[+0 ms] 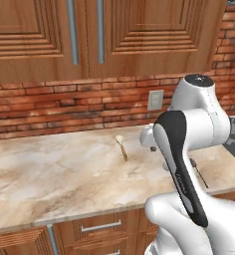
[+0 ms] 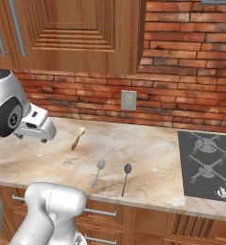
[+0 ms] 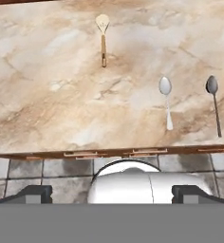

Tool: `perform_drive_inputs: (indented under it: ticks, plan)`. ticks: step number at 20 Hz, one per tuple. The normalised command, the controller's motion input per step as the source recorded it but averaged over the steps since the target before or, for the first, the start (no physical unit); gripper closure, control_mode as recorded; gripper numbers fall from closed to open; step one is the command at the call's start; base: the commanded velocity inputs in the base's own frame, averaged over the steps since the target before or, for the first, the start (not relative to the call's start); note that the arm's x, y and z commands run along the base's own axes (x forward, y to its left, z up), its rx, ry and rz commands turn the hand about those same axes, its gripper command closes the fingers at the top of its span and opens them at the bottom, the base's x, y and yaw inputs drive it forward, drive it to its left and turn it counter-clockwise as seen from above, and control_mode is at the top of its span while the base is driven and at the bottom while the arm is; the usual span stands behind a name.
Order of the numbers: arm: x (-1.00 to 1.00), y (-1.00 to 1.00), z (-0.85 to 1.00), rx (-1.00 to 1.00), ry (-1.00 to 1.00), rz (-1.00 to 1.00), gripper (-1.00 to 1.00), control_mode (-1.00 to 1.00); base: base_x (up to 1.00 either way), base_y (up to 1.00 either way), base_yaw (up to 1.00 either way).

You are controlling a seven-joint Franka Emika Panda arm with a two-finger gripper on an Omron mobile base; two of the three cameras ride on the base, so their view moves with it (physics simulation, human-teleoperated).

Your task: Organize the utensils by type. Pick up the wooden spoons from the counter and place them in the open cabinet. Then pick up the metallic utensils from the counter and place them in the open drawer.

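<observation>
One wooden spoon [image 3: 103,40] with a cream bowl and brown handle lies on the beige marble counter [image 3: 47,95], also seen from the sides [image 1: 122,147] [image 2: 77,138]. Two metallic utensils lie side by side nearer the front edge, a pale spoon [image 3: 166,102] [image 2: 98,172] and a darker one [image 3: 214,104] [image 2: 126,178]. My gripper [image 3: 113,193] hangs open and empty above the counter's front edge, well short of all three spoons, its fingertips [image 3: 35,193] far apart. The open cabinet and open drawer are out of view.
A dark stovetop [image 2: 208,165] sits in the counter at the right. A brick wall with a grey outlet [image 2: 129,100] backs the counter. Wooden upper cabinet doors [image 1: 40,35] with steel handles hang above. Drawer fronts [image 1: 102,226] run below the counter.
</observation>
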Motion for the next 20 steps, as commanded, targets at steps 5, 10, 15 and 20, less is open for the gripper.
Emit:
perform_drive_inputs:
  ticks: [5,10,15,20]
  plan:
    - [0.39,0.03,-0.67,0.0,-0.02,0.06,-1.0,-1.0,0.0,0.0,0.0]
    - [0.33,0.0,-0.32,-0.01,0.13,0.05,-1.0,-1.0,0.0,0.0,0.0]
    - [0.24,0.02,-0.29,-0.05,0.14,0.02,-1.0,-1.0,0.0,0.0,0.0]
    - [0.22,0.0,-0.29,-0.05,0.12,0.01,-1.0,-1.0,0.0,0.0,0.0]
